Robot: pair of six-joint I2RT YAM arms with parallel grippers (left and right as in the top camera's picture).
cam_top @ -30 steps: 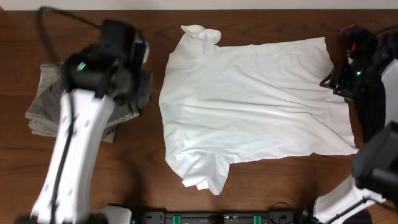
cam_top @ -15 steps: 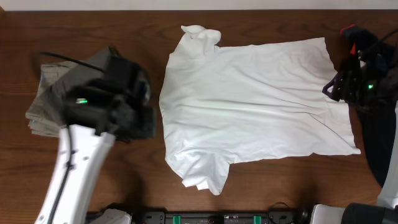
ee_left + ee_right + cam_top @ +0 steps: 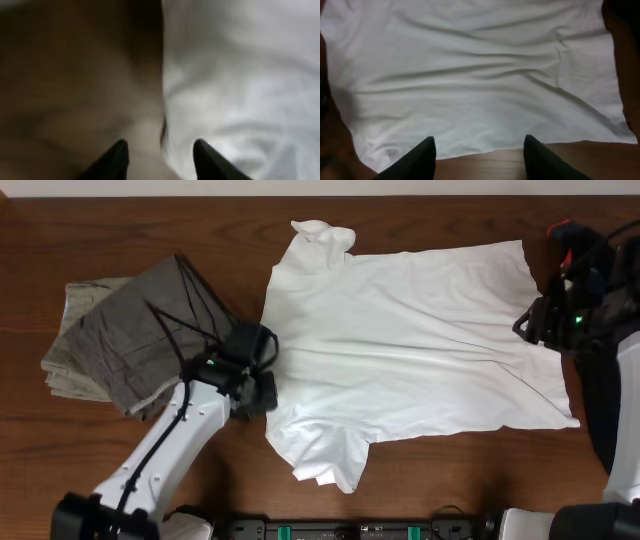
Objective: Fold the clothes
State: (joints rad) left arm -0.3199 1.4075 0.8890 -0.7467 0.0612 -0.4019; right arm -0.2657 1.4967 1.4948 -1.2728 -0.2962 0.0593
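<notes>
A large white T-shirt lies spread flat across the middle of the dark wooden table, its neck toward the left and its hem toward the right. Folded grey-khaki trousers lie at the left. My left gripper hovers at the shirt's left edge. In the blurred left wrist view the left gripper is open and straddles the border of the shirt, holding nothing. My right gripper sits at the hem. In the right wrist view the right gripper is open over the shirt's edge.
The lower sleeve bunches toward the front edge. The upper sleeve is crumpled near the back edge. The left arm crosses the front left of the table.
The left arm has swung from above the trousers rightward and down to the shirt's left edge, uncovering the trousers. Its jaws have opened wider. The right gripper stayed at the hem.
</notes>
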